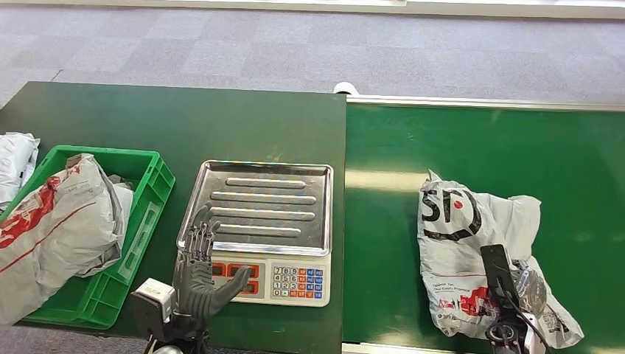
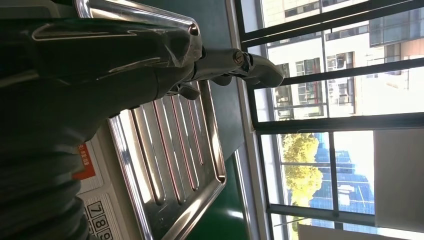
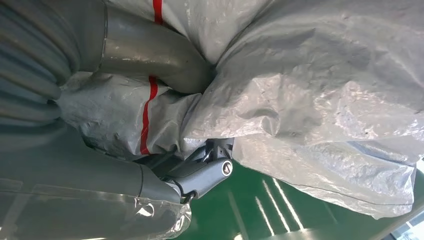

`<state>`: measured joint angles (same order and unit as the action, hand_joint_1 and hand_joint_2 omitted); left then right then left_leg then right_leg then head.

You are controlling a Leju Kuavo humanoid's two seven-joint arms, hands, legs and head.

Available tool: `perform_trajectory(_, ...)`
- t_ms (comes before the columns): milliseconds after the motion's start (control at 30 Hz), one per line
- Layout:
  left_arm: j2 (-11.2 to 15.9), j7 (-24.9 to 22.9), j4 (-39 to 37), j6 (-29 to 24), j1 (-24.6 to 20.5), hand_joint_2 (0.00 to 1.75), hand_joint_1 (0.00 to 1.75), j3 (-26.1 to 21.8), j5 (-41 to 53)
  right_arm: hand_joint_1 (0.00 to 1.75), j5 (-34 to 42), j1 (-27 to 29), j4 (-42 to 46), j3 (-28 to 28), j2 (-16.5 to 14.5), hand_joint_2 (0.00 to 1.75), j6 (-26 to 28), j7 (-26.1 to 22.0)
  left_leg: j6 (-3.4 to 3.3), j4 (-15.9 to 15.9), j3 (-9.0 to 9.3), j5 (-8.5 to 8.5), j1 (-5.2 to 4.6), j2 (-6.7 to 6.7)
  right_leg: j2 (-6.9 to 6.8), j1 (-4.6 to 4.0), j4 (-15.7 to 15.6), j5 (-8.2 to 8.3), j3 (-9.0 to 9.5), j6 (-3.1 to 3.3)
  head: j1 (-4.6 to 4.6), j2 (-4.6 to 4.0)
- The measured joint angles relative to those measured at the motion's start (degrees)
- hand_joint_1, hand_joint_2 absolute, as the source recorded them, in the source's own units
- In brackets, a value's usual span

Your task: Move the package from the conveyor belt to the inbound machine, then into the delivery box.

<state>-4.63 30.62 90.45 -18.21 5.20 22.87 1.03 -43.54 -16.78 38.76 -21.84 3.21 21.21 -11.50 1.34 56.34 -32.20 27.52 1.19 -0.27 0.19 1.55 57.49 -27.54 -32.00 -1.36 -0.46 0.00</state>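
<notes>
A grey carpet floor [image 1: 221, 44] lies beyond a dark green tabletop [image 1: 184, 118], and on the right of it runs the green conveyor belt [image 1: 516, 147]. The package [image 1: 464, 243], a crumpled white plastic bag with black letters and some red print, is held just above the near part of the belt. The right hand [image 1: 508, 295] is on its near end; in the right wrist view the thumb [image 3: 160, 55] and the fingers [image 3: 210, 172] press into the plastic from two sides, so this hand seems to grip the bag, and the package is already being lifted.

The inbound machine [image 1: 258, 214], a scale with a steel tray and a keypad, stands on the tabletop just left of the belt. The left hand [image 1: 197, 273] hovers over its near left corner, fingers apart, holding nothing. On the far left is the green delivery box [image 1: 151, 184], with a grey parcel [image 1: 59, 221] already inside.

I judge the first step is in hand: taking the package from the belt. The next move calls for a firm hold on the slippery plastic and a carry to the left onto the steel tray.
</notes>
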Motion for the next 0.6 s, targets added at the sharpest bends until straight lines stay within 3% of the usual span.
perform_trajectory(400, 1.0, 1.5, -1.6, -1.8, 0.0, 1.75, 0.0, 0.9, -1.7, 1.74, 1.1, 2.2, 9.3, 0.9, -1.6, 1.75, 1.5, -2.8, 0.0, 0.0, -0.02, 0.0, 0.0, -0.01, 0.0, 0.0, 0.0, 0.0, 0.0, 0.0, 0.0, 0.0)
perform_trajectory(600, 1.2, 2.1, -1.7, -2.2, -0.2, 1.75, 0.0, 1.0, -1.8, 1.73, 0.2, 4.4, 21.2, 4.7, -3.1, 1.75, 1.5, -2.9, 0.0, 0.0, -0.02, 0.0, 0.0, 0.01, 0.0, 0.0, 0.0, 0.0, -0.03, 0.0, -0.01, 0.0)
